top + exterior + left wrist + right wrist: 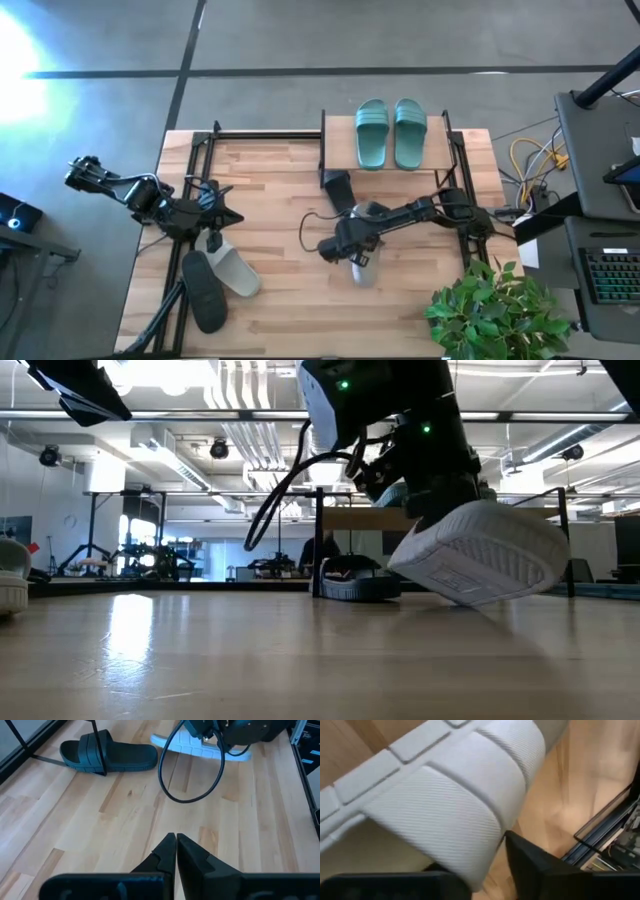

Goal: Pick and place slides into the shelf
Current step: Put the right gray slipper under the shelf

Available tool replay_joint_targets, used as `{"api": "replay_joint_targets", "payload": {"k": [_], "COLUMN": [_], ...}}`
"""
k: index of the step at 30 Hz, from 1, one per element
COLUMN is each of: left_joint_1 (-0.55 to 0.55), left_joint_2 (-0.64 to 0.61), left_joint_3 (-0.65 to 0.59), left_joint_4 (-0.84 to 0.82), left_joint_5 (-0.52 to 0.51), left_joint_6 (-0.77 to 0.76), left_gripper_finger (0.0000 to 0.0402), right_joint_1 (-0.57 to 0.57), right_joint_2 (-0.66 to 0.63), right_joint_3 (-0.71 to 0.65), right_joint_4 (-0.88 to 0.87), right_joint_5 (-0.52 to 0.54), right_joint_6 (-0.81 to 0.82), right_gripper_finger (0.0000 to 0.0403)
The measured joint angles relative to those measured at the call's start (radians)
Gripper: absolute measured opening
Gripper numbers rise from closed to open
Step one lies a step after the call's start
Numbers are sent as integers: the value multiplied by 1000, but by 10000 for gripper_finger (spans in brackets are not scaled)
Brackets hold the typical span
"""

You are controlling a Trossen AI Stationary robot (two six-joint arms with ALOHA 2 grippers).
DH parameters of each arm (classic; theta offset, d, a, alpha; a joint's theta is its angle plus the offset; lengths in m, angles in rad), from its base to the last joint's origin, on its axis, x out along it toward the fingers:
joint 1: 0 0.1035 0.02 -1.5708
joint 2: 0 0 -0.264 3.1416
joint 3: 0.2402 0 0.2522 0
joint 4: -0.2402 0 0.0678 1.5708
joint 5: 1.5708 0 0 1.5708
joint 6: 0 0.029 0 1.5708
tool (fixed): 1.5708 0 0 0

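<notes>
Now my right claw [358, 262] grasps a grey slide [480, 555], tilted, toe on the table [280, 200]; left claw [176, 851] clenched, idle at left edge

Overhead looking down, low level across tabletop [200, 660], wrists close

**Bright room, glare on the far left**

Ceiling lights [240, 420] overhead light the room evenly and brightly. A white flare washes out the floor [30, 50] at the far left. The wooden counter [200, 660] carries a pale reflection and soft shadows. The light grey slide [445, 810], very close to the right wrist camera, is blurred.
</notes>
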Motion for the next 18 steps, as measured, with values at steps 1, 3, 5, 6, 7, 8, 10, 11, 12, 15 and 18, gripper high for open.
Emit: {"api": "replay_joint_targets", "payload": {"k": [1,3,5,6,7,8,10,11,12,15,18], "left_joint_1": [0,0,0,0,0,0,0,0,0,0,0], "left_joint_2": [0,0,0,0,0,0,0,0,0,0,0], "left_joint_3": [0,0,0,0,0,0,0,0,0,0,0], "left_joint_4": [0,0,0,0,0,1,1,1,1,2,3], "left_joint_5": [0,0,0,0,0,1,1,1,1,1,1], "left_joint_6": [0,0,-1,-1,-1,-1,-1,-1,-1,-1,0], "left_gripper_finger": [0,0,0,0,0,0,0,0,0,0,0], "right_joint_1": [-1,-1,1,1,4,8,18,22,23,25,24], "right_joint_2": [0,-3,-13,-20,-31,-43,-72,-91,-112,-190,-285], "right_joint_3": [6,20,38,52,63,74,91,98,102,101,69], "right_joint_4": [-6,-5,-7,-7,-5,-6,-9,-8,-6,-7,-10], "right_joint_5": [0,0,-4,-12,-19,-22,-22,-22,-23,-8,70], "right_joint_6": [-3,-3,-2,0,3,10,40,65,90,197,411], "right_gripper_finger": [108,141,169,181,190,199,210,213,215,215,211]}}
